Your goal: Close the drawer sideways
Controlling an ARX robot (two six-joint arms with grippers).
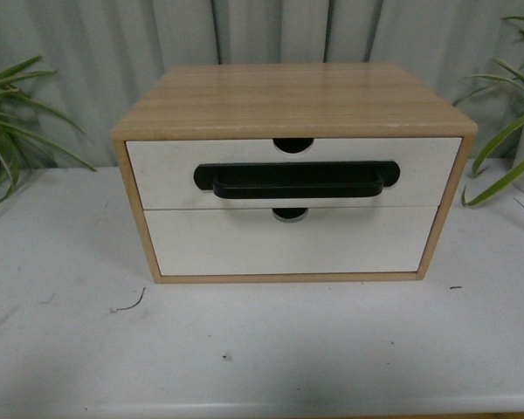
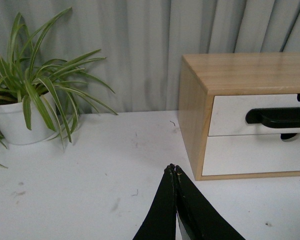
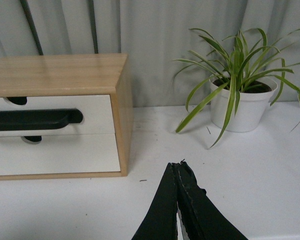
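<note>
Since neither arm showed in the front view, I took both to be parked back from the light wooden two-drawer cabinet [image 1: 294, 98], one off each of its ends, leaving its front free. The left gripper [image 2: 173, 168] had its black fingers pressed together with nothing between them, low over the white worktop [image 1: 262, 349] and short of the cabinet's left front corner. The right gripper [image 3: 178, 164] was likewise pinched closed and empty, short of the cabinet's right front corner.

The wide shallow drawer with the white front panel [image 1: 166, 170] sat in the upper slot of the cabinet, directly above the plain white-fronted lower drawer [image 1: 288, 244]. Its panel faced me, and its long axis ran across the cabinet from side to side, as did its long black bar handle [image 1: 297, 179] below the semicircular notch in the top edge. From the front its left edge looked a touch proud of the lower drawer, so I judged it nearly but perhaps not fully home; I could not tell for certain. A green spider plant in a white pot [image 3: 240, 95] stood well clear to the cabinet's right, another plant in a white pot [image 2: 27, 107] to its left.
</note>
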